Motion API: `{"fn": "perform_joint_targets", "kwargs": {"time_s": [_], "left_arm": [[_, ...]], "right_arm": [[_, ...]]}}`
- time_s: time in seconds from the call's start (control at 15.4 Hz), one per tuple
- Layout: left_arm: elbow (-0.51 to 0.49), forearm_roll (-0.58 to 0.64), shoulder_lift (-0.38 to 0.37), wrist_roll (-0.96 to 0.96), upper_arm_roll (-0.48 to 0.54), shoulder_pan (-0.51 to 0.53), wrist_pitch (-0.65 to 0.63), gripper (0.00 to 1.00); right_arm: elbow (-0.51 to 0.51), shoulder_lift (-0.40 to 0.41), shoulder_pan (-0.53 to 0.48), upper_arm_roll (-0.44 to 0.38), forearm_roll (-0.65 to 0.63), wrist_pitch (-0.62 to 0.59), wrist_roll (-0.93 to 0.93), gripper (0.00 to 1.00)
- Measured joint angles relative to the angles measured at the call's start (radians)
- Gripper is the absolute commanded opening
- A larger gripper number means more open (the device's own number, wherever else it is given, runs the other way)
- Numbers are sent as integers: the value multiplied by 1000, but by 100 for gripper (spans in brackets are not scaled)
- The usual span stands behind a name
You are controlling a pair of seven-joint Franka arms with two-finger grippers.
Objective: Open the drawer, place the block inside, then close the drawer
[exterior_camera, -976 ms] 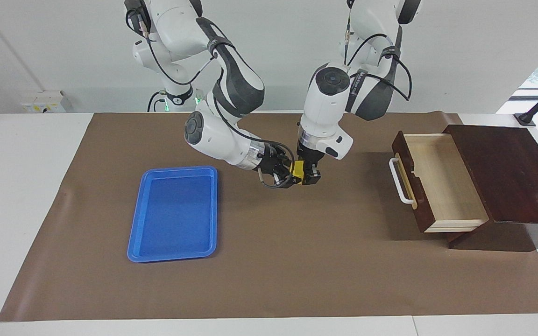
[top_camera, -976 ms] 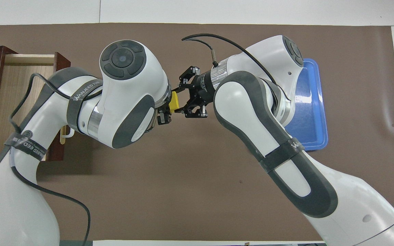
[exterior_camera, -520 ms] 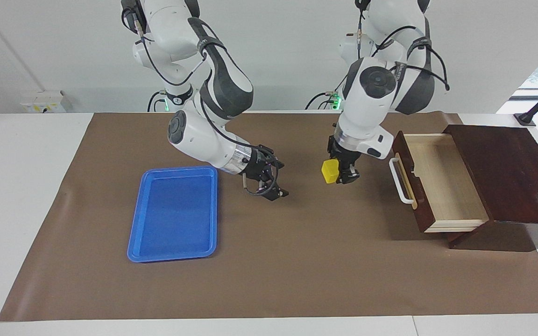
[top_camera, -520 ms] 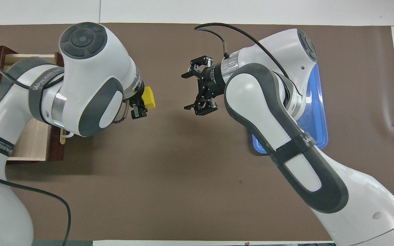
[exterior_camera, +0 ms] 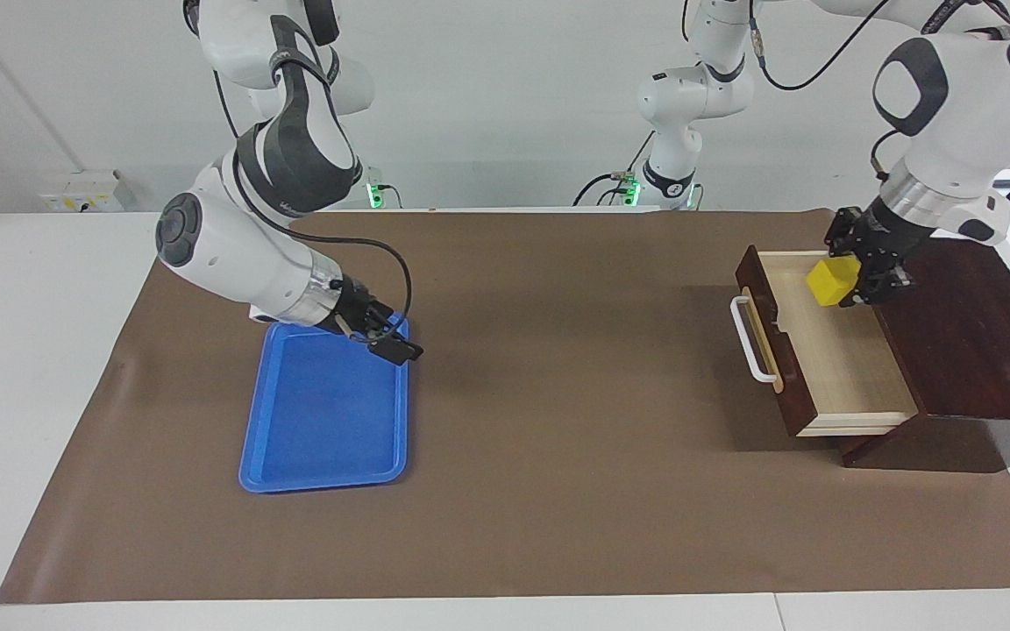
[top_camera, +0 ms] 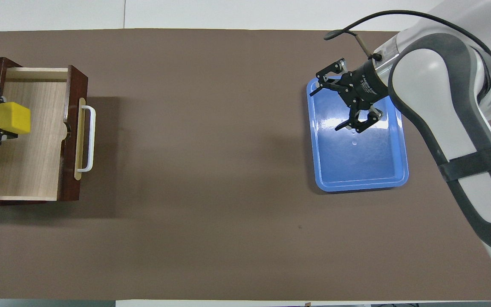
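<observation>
**Block over the open drawer, ready to go in**

The block (exterior_camera: 833, 281) looks light and rigid, a small yellow cube with flat, probably smooth faces; two opposite faces are the natural place to pinch it, and it should tolerate a short drop onto wood without harm. The left gripper (exterior_camera: 856, 279) does just that: its fingers are clamped on the cube, which sticks out to one side of them. Gripper and block hang over the drawer (exterior_camera: 829, 350), which stands pulled out of the dark wooden box (exterior_camera: 961, 324), its pale interior bare and its white handle (exterior_camera: 746, 342) facing the middle of the table. From the facing view the cube seems raised above the drawer floor, not resting on it, though the gap is hard to judge.

The right gripper (top_camera: 352, 102) is over the blue tray (top_camera: 326, 179), toward the right arm's end of the table. Its fingers are spread wide and hold nothing.
</observation>
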Motion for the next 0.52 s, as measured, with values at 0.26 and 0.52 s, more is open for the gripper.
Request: {"fn": "perform_joint_targets", "kwargs": {"time_s": [0.26, 0.52], "left_arm": [[-162, 0, -51, 49, -7, 26, 116, 0], [-319, 1, -107, 59, -15, 25, 216, 0]], "right_arm": [[19, -33, -31, -1, -235, -41, -423, 100], [21, -76, -70, -11, -384, -50, -744, 100]]}}
